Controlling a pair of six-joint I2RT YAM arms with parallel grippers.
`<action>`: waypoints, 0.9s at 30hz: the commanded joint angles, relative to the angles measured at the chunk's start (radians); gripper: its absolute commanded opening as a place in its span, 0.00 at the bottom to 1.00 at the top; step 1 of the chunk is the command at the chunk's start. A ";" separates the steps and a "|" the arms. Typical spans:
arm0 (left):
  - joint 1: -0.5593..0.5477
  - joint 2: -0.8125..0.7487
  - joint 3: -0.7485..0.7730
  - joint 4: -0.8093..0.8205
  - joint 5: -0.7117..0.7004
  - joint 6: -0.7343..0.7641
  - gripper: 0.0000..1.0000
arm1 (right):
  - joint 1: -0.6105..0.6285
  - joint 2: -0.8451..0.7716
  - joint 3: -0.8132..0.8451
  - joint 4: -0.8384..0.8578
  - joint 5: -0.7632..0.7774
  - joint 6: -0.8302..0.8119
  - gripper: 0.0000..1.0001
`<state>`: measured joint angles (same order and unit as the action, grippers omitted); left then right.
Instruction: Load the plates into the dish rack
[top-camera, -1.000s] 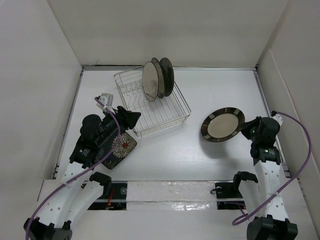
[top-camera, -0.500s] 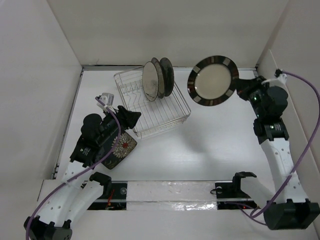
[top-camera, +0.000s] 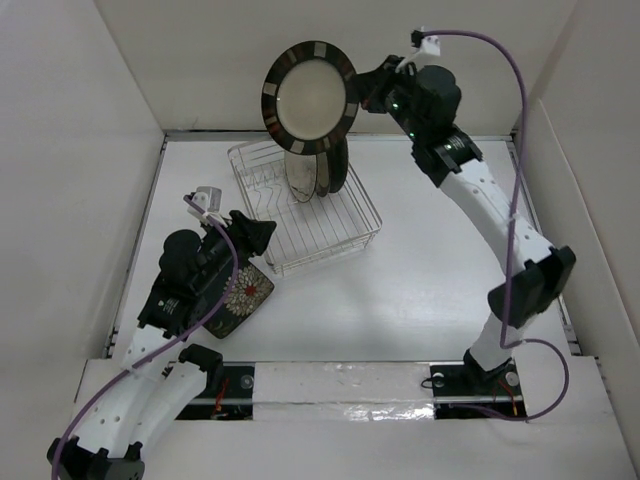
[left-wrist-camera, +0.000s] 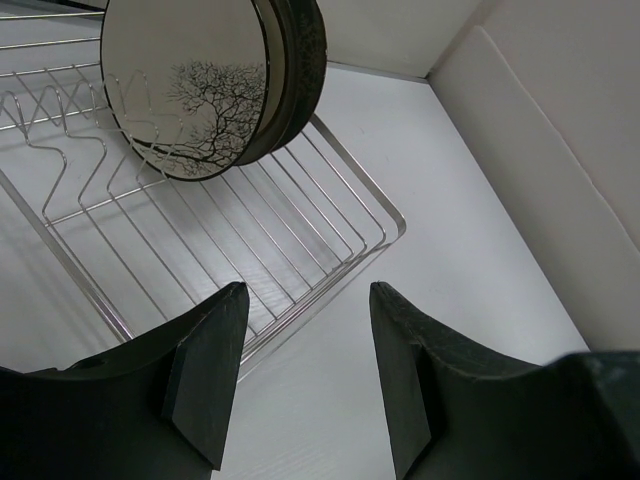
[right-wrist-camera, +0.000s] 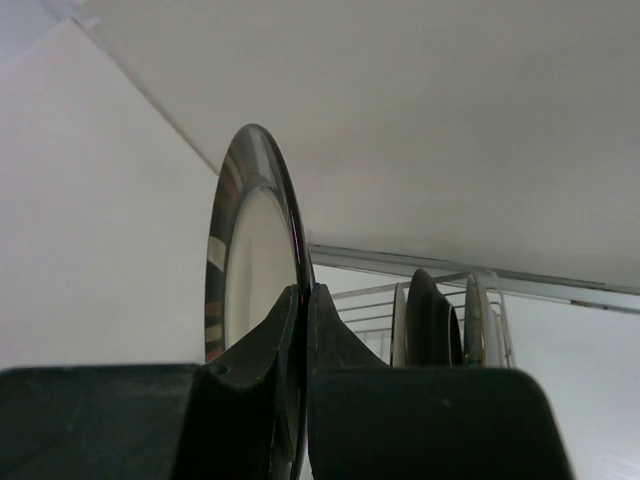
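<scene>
The silver wire dish rack (top-camera: 335, 225) stands at the back middle, with three plates (top-camera: 325, 172) upright in its prongs. My right gripper (top-camera: 362, 92) is shut on the rim of a round brown-rimmed plate (top-camera: 308, 97), held upright in the air above the rack; the wrist view shows the fingers (right-wrist-camera: 305, 290) pinching its edge (right-wrist-camera: 250, 240). My left gripper (top-camera: 255, 235) is open and empty, well above the table by the rack's near left corner (left-wrist-camera: 308, 300). The black floral plate (top-camera: 247, 293) lies on the table under the left arm.
White walls close in the table at the back and both sides. A white strip runs along the near edge (top-camera: 340, 385). The right arm's purple cable (top-camera: 520, 120) loops high over the right side. The rack's front rows (left-wrist-camera: 200, 240) hold nothing.
My right arm has swung the brown-rimmed plate up and left, from the table's right side to above the rack. The left arm has not moved.
</scene>
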<state>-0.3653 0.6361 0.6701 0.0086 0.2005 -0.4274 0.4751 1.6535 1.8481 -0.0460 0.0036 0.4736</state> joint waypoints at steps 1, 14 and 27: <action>0.002 -0.016 0.048 0.021 -0.027 0.010 0.48 | 0.060 0.069 0.196 0.089 0.156 -0.068 0.00; 0.011 -0.030 0.046 0.019 -0.029 0.009 0.48 | 0.235 0.402 0.533 0.049 0.498 -0.322 0.00; 0.011 -0.029 0.046 0.019 -0.024 0.009 0.47 | 0.318 0.523 0.488 0.112 0.687 -0.569 0.00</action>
<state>-0.3580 0.6178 0.6701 -0.0051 0.1753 -0.4271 0.7952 2.1807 2.2883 -0.1783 0.6079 -0.0383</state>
